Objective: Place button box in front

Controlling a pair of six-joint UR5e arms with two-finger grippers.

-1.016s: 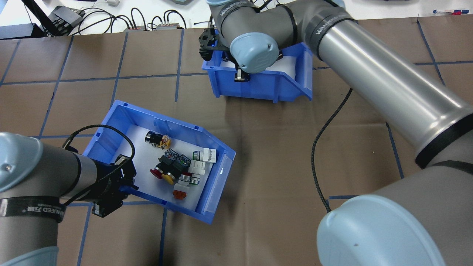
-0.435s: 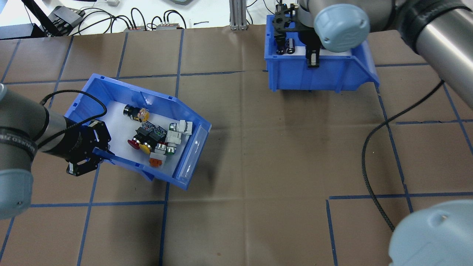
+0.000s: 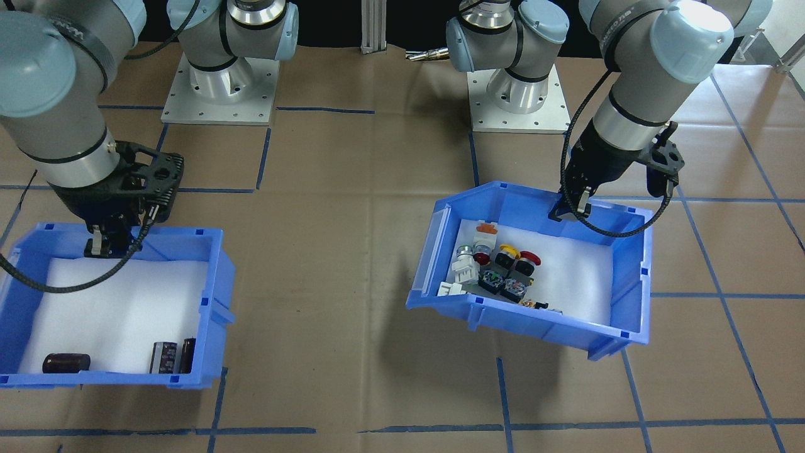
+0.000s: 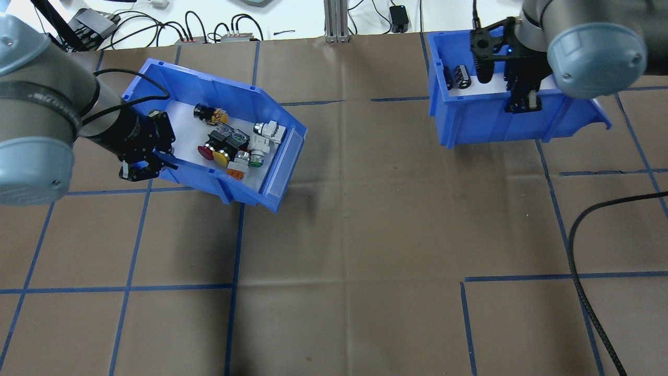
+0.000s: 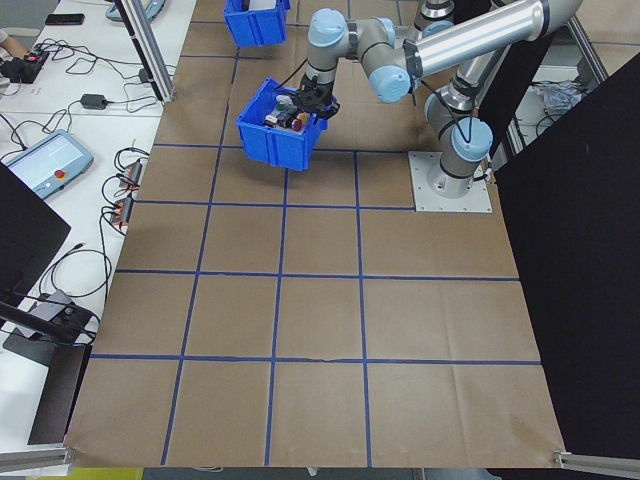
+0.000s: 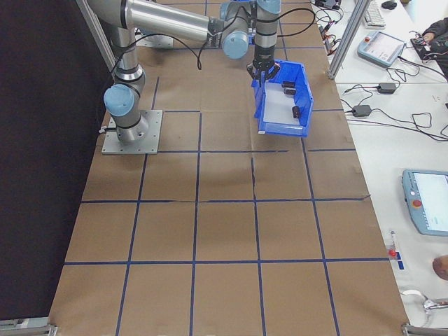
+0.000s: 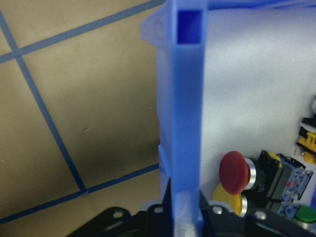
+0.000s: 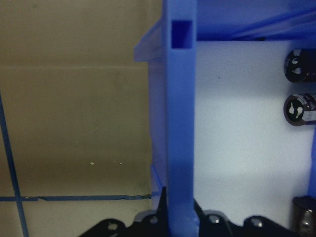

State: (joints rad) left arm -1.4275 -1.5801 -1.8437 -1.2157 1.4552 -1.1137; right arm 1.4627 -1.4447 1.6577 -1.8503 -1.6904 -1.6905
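The left gripper (image 4: 147, 168) has its fingers pinched shut on a long side wall of the button box (image 4: 271, 172), one finger inside and one outside, which is why the bin hangs tilted and slewed instead of lying flat: seen from overhead it sits at about ten o'clock of the table, open front turned toward four o'clock, and a dark shadow under it suggests it is off the paper. The push-buttons (image 4: 229, 146) have bunched toward the low open front, so I'd say the lip there is all that keeps them in and the carry wants to be gentle. Over at one o'clock the right gripper (image 4: 522, 102) is clamped the same way on the near wall of the other blue bin (image 4: 469, 125), the one with the black cylinders (image 4: 459, 77); holding it out there looks meant to leave the middle free. Judging by the task, the button box has yet to be set down in front
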